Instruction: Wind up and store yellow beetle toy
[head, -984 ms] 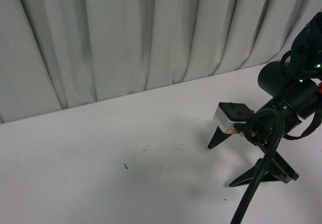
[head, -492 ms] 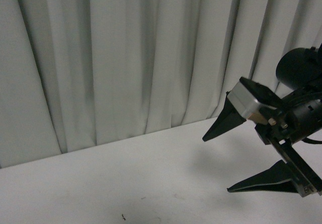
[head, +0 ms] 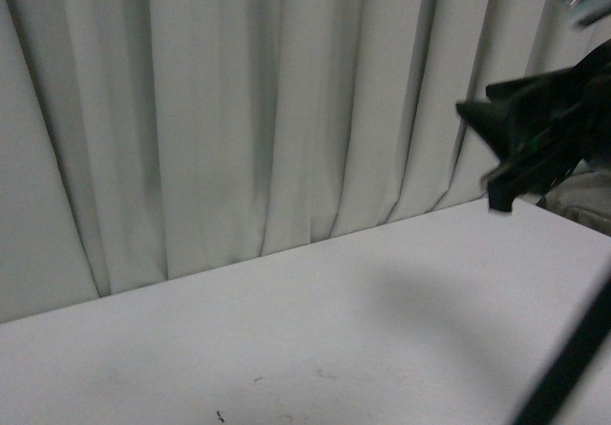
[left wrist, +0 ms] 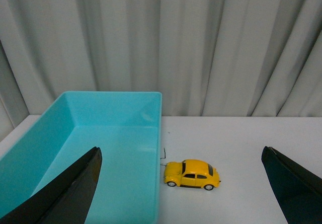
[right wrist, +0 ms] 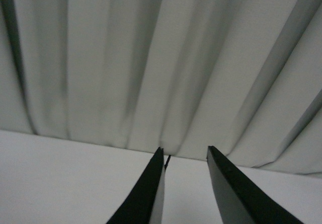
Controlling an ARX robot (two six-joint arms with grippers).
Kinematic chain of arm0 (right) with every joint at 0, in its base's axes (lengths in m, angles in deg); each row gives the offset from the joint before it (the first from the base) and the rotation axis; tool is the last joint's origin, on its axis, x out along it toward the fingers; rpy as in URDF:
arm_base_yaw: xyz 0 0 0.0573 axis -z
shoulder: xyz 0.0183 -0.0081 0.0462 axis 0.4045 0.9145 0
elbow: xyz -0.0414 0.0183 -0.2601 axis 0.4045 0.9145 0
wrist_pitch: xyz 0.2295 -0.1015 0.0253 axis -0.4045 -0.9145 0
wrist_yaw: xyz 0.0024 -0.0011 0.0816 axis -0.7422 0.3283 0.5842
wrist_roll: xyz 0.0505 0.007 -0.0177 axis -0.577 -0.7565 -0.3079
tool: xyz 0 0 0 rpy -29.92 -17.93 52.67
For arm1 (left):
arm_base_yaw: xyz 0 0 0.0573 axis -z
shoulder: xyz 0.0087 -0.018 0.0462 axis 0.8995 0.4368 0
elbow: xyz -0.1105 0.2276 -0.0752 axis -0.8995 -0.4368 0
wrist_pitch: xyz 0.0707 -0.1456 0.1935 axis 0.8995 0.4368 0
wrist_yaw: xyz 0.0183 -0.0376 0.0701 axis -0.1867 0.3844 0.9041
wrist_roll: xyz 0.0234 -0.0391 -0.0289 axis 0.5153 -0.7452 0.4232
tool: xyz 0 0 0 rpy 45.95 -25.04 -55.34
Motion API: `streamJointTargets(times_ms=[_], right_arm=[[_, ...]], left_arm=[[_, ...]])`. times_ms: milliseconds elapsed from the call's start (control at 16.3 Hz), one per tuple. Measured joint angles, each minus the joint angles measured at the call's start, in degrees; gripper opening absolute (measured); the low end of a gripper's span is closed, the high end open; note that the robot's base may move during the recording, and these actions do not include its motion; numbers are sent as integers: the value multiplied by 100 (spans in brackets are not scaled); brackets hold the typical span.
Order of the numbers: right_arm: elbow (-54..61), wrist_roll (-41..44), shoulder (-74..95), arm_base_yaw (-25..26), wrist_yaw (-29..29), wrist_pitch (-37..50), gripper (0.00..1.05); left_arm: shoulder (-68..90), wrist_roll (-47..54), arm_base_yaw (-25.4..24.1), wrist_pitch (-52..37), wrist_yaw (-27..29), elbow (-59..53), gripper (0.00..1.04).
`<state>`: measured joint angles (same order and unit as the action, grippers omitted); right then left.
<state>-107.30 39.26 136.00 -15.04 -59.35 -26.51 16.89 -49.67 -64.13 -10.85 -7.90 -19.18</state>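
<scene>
The yellow beetle toy [left wrist: 191, 174] stands on its wheels on the white table, side-on, its nose almost touching the outer wall of a teal bin [left wrist: 160, 133]. My left gripper [left wrist: 181, 151] is open wide and empty, its black fingers to either side, well short of the toy. My right gripper [right wrist: 185, 149] is open and empty, raised above bare table and pointing at the curtain. It shows blurred at the upper right of the front view [head: 479, 157]. The toy and bin are out of view there.
A grey pleated curtain [head: 239, 110] closes off the far edge of the white table [head: 315, 329]. A thin dark wire [left wrist: 164, 156] sticks up beside the bin's wall, next to the toy's nose. The bin looks empty inside.
In the front view my right gripper has risen from just above the table to the upper right edge. The view itself has tilted up, showing more curtain.
</scene>
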Motion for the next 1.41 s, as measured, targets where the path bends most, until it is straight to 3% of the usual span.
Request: streamJointTargets(times_ms=[184, 430, 1414], right_arm=[[612, -1320, -1349, -317, -229, -715, 1], [1158, -1591, -2090, -914, -776, -870, 2], [1860, -1620, -4358, -907, -820, -2337, 2]], left_arm=[[0, 0, 0, 2, 2, 0, 98], [0, 0, 0, 0, 4, 0, 98], [0, 0, 0, 2, 0, 0, 98]])
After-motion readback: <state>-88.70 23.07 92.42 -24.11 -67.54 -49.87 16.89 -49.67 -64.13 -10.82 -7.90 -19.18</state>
